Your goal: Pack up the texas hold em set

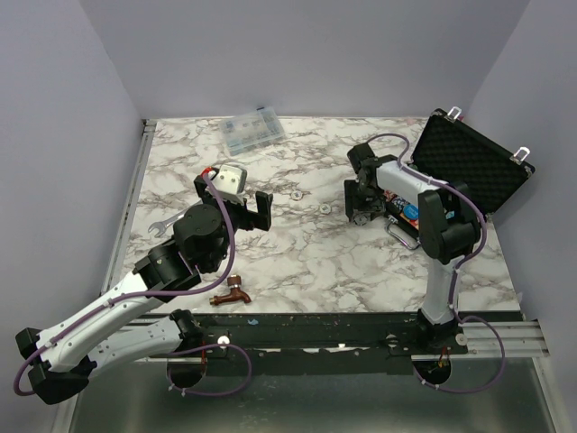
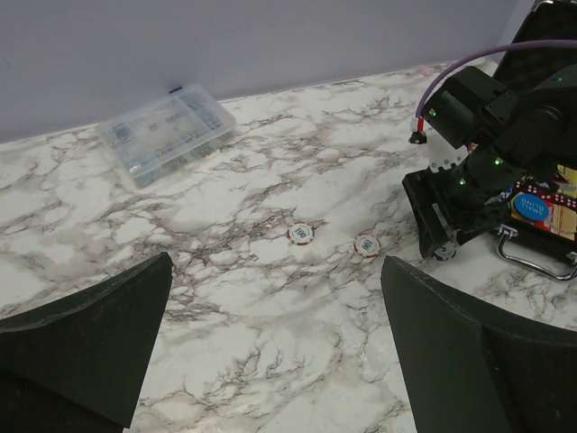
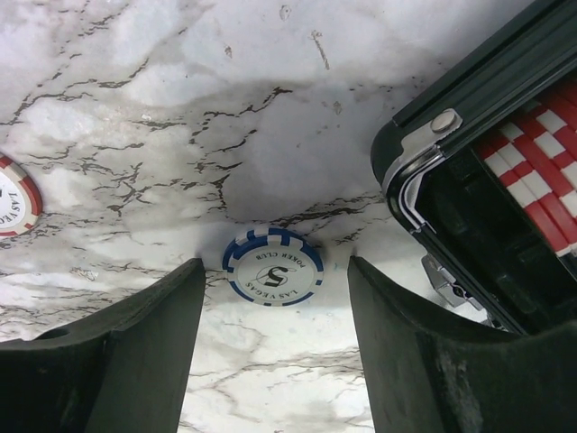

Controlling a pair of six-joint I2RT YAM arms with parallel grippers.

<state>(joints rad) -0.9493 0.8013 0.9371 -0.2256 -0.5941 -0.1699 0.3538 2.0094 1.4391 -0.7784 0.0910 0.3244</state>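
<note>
Fingers (image 3: 424, 361) of the right gripper (image 3: 275, 347) stand spread, tips low over the marble bench (image 3: 135, 108), pinching nothing. Between them, just past the tips and touching neither, a blue chip (image 3: 273, 266) lies flat, white-striped at the rim and marked 5. On one side of it is a corner of the black case (image 3: 424, 149), close to the chip but apart from it, with rows of red-and-white chips (image 3: 541, 180) packed on edge inside. On the other side, further off, a red-rimmed chip (image 3: 11, 200) lies flat at the picture's border.

From above, the case lies open along the right edge of the bench, toward the far right corner. Its foam-lined lid (image 1: 469, 162) is tilted back and its silver handle (image 1: 401, 234) faces the bench's middle. A second red-rimmed chip (image 1: 297, 192) lies just left of the first, both near the middle.

The left gripper (image 2: 279, 361) hangs above the marble left of the middle, jaws wide apart and empty, pointing toward those two chips. A clear plastic compartment box (image 1: 252, 131) rests by the far edge, a wrench (image 1: 162, 225) near the left edge, and a copper faucet (image 1: 233, 293) by the near edge.
</note>
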